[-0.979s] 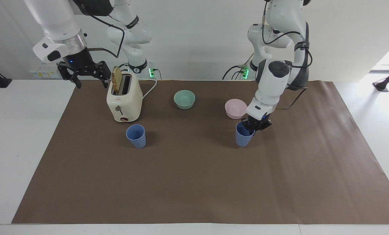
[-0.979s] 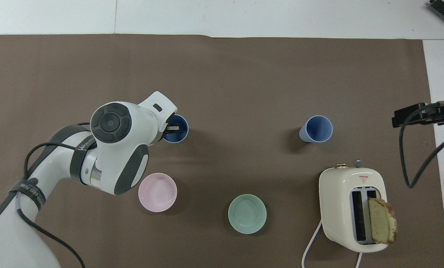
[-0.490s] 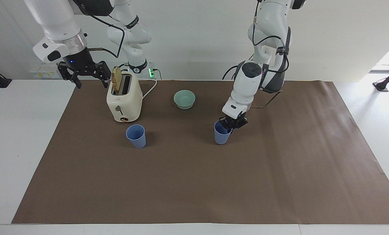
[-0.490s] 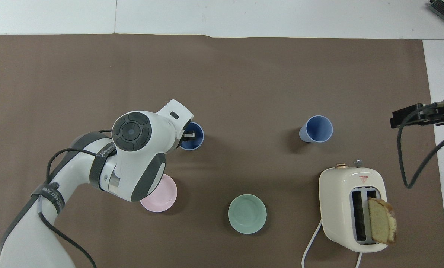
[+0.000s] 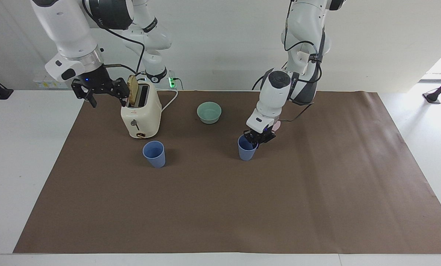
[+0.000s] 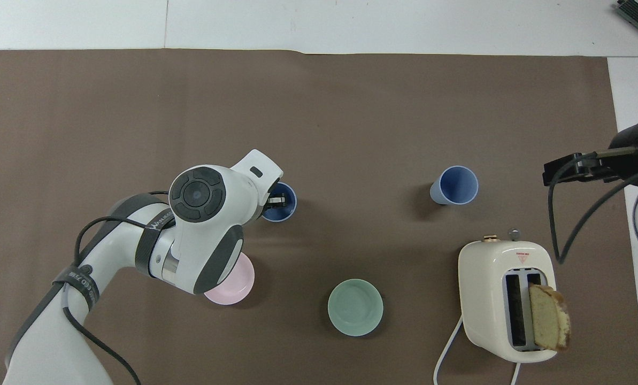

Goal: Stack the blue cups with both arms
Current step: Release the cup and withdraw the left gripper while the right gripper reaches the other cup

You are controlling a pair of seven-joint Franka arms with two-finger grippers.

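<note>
One blue cup (image 5: pixel 246 151) stands upright at my left gripper (image 5: pixel 254 142), which is opening to release its rim, one finger inside; it is on the brown mat. In the overhead view the cup (image 6: pixel 281 206) shows beside the left gripper (image 6: pixel 276 201). The other blue cup (image 5: pixel 154 153) stands free on the mat just farther from the robots than the toaster; it also shows in the overhead view (image 6: pixel 455 185). My right gripper (image 5: pixel 101 92) is open and empty, raised over the mat's edge beside the toaster, and it shows in the overhead view (image 6: pixel 573 167).
A cream toaster (image 5: pixel 141 114) with a bread slice stands at the right arm's end, cord trailing toward the robots. A teal bowl (image 5: pixel 209 112) sits mid-table near the robots. A pink bowl (image 6: pixel 233 280) is mostly hidden under the left arm.
My left gripper has carried its blue cup toward the right arm's end, past the pink bowl. My right gripper has shifted a little lower and closer to the toaster.
</note>
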